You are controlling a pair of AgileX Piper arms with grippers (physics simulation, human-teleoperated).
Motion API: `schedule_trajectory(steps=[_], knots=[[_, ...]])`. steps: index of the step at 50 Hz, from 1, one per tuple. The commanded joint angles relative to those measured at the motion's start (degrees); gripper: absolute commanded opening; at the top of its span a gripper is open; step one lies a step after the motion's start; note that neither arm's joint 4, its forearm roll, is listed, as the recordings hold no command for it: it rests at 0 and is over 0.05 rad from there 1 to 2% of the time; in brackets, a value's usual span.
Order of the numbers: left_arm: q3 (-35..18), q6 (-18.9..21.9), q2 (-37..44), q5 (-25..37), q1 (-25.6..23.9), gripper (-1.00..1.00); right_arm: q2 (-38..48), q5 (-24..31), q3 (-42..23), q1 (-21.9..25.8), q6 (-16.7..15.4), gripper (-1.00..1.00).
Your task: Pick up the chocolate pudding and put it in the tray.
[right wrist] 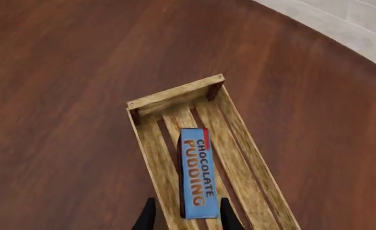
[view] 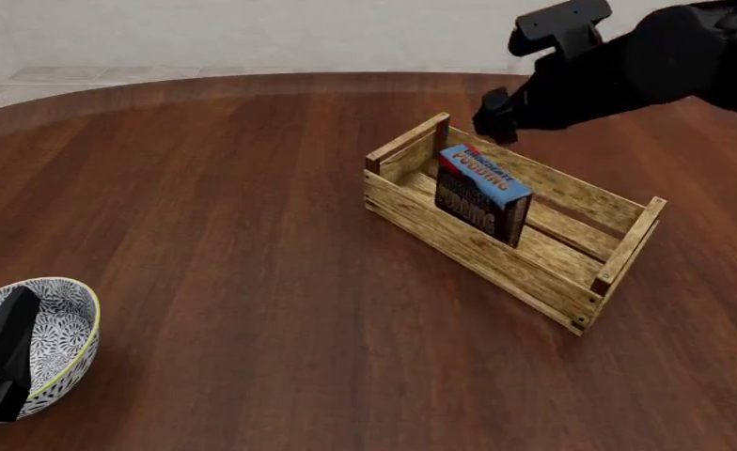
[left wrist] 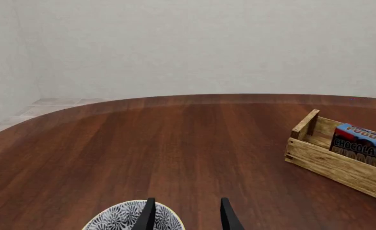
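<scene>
Black right arm (view: pixel 619 70) hovers above the tray (view: pixel 469 246).

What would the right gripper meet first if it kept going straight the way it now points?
Most likely the pudding: it stands between the right gripper fingertips' line, inside the tray. Depth is unclear.

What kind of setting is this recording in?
Looks like a simulated tabletop workspace, not a real room: a rounded dark wooden table against plain pale walls, bearing only a wooden tray, a chocolate pudding box and a patterned bowl.
</scene>
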Motion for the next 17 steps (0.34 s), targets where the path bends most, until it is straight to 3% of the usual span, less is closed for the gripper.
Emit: schedule_trajectory(steps=[1, 4, 8, 9, 10, 12, 14, 17], knots=[[0.0, -0.02, 0.01, 0.0, 0.0, 1.0, -9.2, 7.78, -6.34, 2.98, -1.27, 1.0], [0.0, -0.01, 0.0, 0.0, 0.02, 1.0, -14.08, 12.28, -11.14, 4.27, -3.21, 1.0], [0.0, 0.01, -0.01, 0.0, 0.01, 1.0, -17.7, 15.0, -14.63, 3.7, -3.35, 1.0], [0.0, 0.0, 0.0, 0.0, 0.01, 1.0, -18.78, 15.81, -15.4, 4.43, -2.17, 1.0], [0.0, 0.0, 0.0, 0.0, 0.01, 1.0, -20.42, 16.69, -15.31, 5.07, -3.85, 1.0], [0.0, 0.0, 0.01, 0.0, 0.0, 1.0, -22.49, 17.83, -16.34, 4.82, -2.65, 1.0], [0.0, -0.01, -0.02, 0.0, 0.0, 1.0, -24.43, 18.0, -15.67, 4.16, -4.3, 1.0], [0.0, 0.02, 0.0, 0.0, 0.0, 1.0, -29.96, 18.0, -14.36, 3.83, -1.56, 1.0]])
